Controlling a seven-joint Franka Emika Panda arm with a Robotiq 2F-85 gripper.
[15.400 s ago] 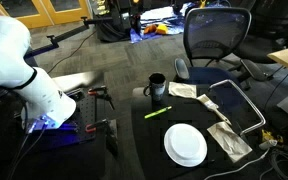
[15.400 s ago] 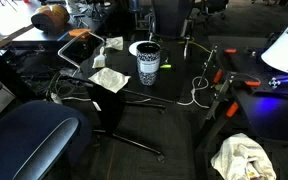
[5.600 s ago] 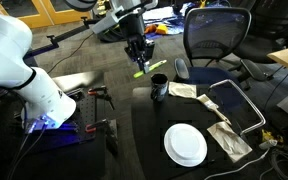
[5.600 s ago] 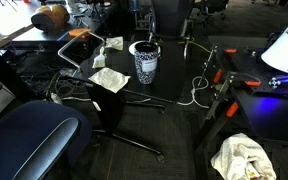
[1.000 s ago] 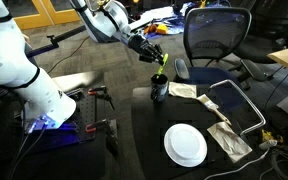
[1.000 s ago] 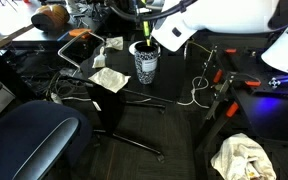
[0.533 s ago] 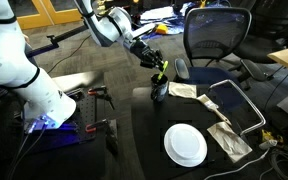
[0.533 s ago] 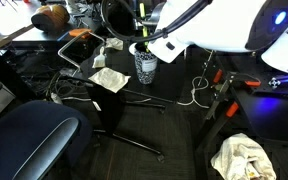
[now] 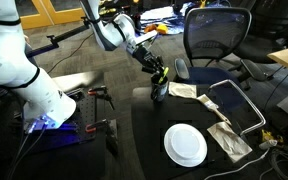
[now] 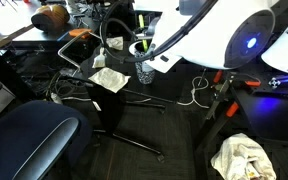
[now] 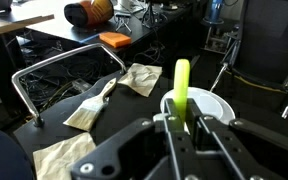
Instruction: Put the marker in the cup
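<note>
My gripper (image 11: 183, 122) is shut on the marker (image 11: 182, 85), a bright yellow-green stick that stands up between the two fingers in the wrist view. In an exterior view the gripper (image 9: 157, 72) hangs tilted just above the dark cup (image 9: 159, 93) at the far side of the black table. The marker's lower end is inside the cup's mouth. In the opposite exterior view the arm covers part of the cup (image 10: 144, 72). The wrist view does not show the cup, which is hidden behind the gripper body.
A round white plate (image 9: 185, 145) lies near the table's front, and shows behind the marker as the plate (image 11: 214, 104). Crumpled paper napkins (image 9: 229, 140) and a chrome bar (image 9: 240, 98) lie to its side. An office chair (image 9: 216, 35) stands behind the table.
The gripper has come down and sideways to just over the cup's mouth. Its jaws have closed on the marker.
</note>
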